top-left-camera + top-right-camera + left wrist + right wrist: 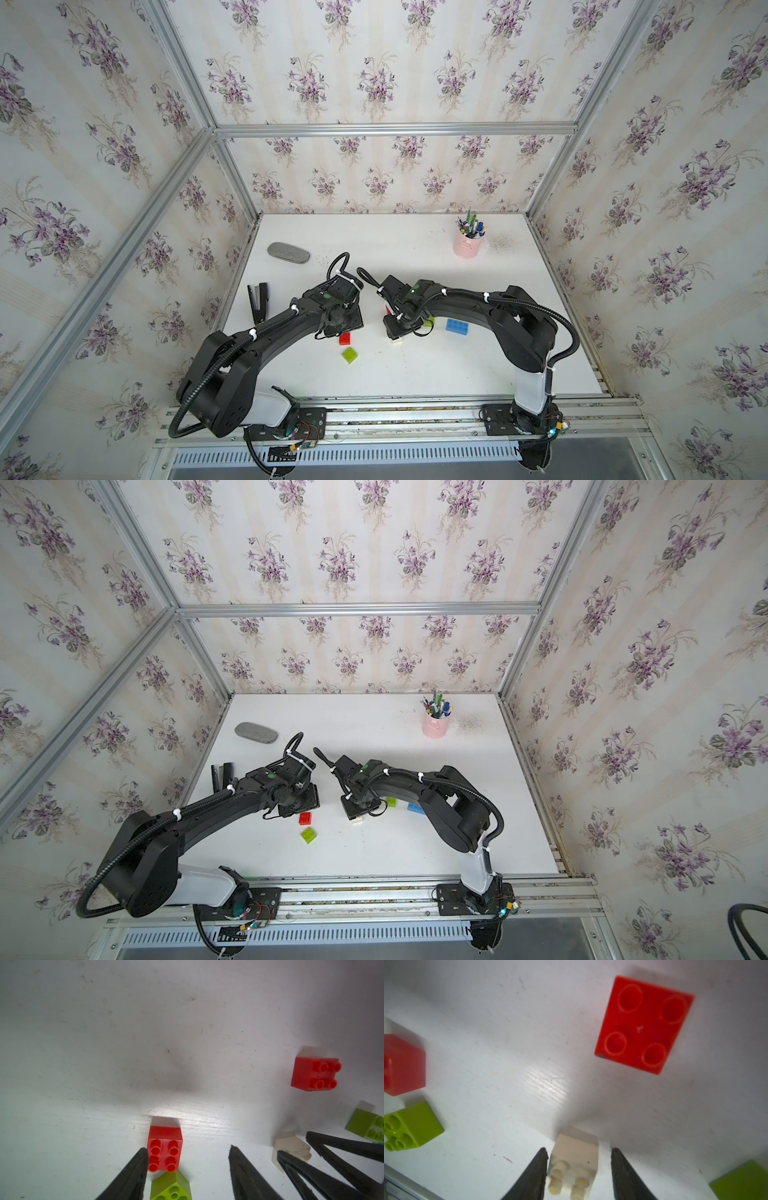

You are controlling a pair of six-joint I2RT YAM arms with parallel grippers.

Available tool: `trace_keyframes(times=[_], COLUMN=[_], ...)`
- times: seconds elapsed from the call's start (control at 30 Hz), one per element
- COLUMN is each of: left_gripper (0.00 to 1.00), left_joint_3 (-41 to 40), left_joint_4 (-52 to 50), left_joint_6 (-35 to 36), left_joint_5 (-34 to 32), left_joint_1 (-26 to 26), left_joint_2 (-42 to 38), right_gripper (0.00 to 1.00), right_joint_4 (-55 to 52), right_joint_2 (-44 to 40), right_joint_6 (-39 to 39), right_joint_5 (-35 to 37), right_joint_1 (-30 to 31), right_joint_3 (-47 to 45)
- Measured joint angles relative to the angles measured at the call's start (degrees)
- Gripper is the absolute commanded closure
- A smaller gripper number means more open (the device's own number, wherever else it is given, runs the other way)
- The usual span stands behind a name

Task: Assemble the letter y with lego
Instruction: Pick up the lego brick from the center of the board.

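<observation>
The lego lies loose on the white table (415, 374); no letter y is in view. My left gripper (188, 1149) is open above the table by a red brick (165, 1148), touching nothing. A lime-green brick (171, 1187) sits right in front of that red one. My right gripper (578, 1149) straddles the white brick (575, 1163), with one finger against it and a gap at the other. A second red brick (643, 1024) lies ahead of it. In both top views the blue brick (458, 326) and another green brick (429, 321) lie beside the right arm.
A pink pen cup (467, 245) stands at the back right. A grey oval case (288, 252) and a black stapler (258, 303) lie at the left. Aluminium frame rails and papered walls enclose the table.
</observation>
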Motion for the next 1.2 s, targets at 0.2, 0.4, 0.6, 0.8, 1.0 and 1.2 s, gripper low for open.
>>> trace_keyframes(times=[0.2,0.4,0.6,0.8,1.0,1.2], left_gripper=[0.36,0.36,0.36,0.36,0.36,0.36], left_joint_3=[-0.13,-0.22,-0.57,-1.38,-1.4,-1.38], left_joint_4=[0.26,0.35,0.61,0.79,1.09,1.49], left_joint_6=[-0.24,-0.24,-0.24,-0.48,-0.85,-0.92], left_joint_5=[-0.11,-0.11,-0.15,-0.22,-0.17,-0.15], left_joint_1=[0.02,0.02,0.02,0.07,0.07,0.07], left_joint_2=[-0.02,0.11,0.0,-0.2,0.15,0.24], right_gripper=[0.68,0.71,0.71,0.72,0.72,0.72], right_joint_4=[-0.85,-0.87,-0.07,0.81,1.57,1.99], right_joint_2=[0.42,0.26,0.59,2.36,3.34,4.15], right_joint_6=[-0.17,-0.35,-0.44,-0.81,-1.53,-1.86], right_joint_5=[-0.28,-0.85,-0.46,-0.96,0.39,1.46], right_joint_1=[-0.04,-0.83,-2.45,-4.07,-6.29,-7.41], right_joint_3=[0.52,0.72,2.97,4.11,5.35,6.38])
